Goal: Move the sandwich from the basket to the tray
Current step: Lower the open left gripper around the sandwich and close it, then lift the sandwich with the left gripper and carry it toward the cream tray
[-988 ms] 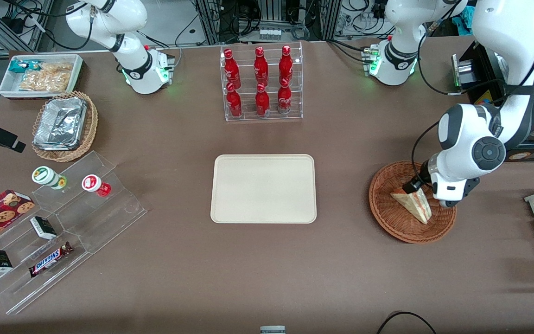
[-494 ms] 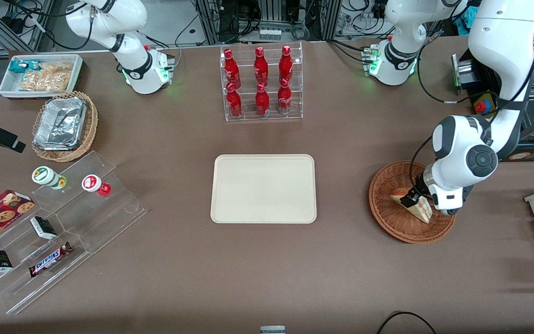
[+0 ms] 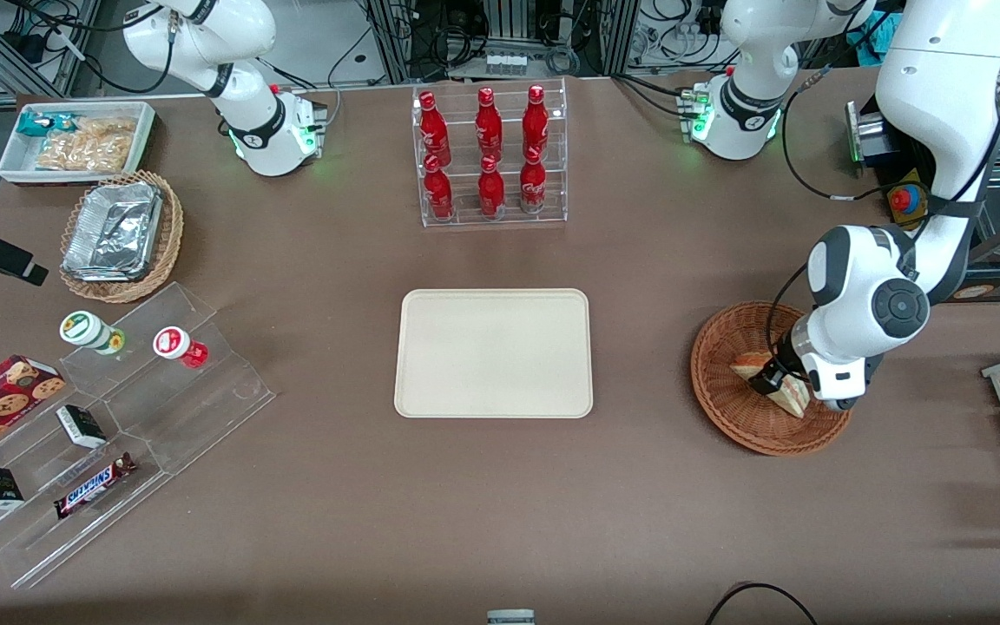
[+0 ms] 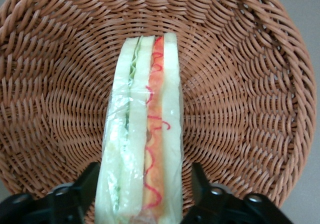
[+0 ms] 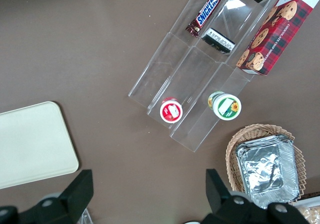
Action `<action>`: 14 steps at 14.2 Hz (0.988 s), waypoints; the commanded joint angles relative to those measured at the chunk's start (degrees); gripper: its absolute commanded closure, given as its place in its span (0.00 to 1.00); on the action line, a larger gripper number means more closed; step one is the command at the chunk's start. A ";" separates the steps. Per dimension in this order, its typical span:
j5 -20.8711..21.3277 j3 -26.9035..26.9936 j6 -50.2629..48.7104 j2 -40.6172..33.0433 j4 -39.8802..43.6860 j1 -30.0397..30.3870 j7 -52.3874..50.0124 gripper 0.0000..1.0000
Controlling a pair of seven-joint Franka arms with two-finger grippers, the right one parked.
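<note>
Front view: gripper (image 3: 776,382) astride sandwich (image 3: 791,397)

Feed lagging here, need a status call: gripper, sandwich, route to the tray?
Gripper down in the basket, fingers either side of the sandwich. Sandwich not lifted, lying in basket. Tray bare, bare tabletop between.

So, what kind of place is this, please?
Probably a robotics lab staged as a snack shop: acrylic rack of red bottles, Snickers bar, cable-filled racks. The gripper is in the basket, fingers either side of the sandwich; the tray waits.
</note>
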 commanded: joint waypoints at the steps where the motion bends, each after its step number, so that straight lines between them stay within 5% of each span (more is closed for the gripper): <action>1: 1.06 -0.44 -0.10 0.27 1.35 0.10 -0.37 0.85; 8: 5.72 -5.87 -17.83 -8.43 6.61 -7.72 10.16 0.85; 11: 5.81 -14.13 -18.92 -7.82 7.94 -11.49 11.23 0.85; 14: 5.72 -15.82 -18.65 -2.48 13.02 -19.56 11.14 0.84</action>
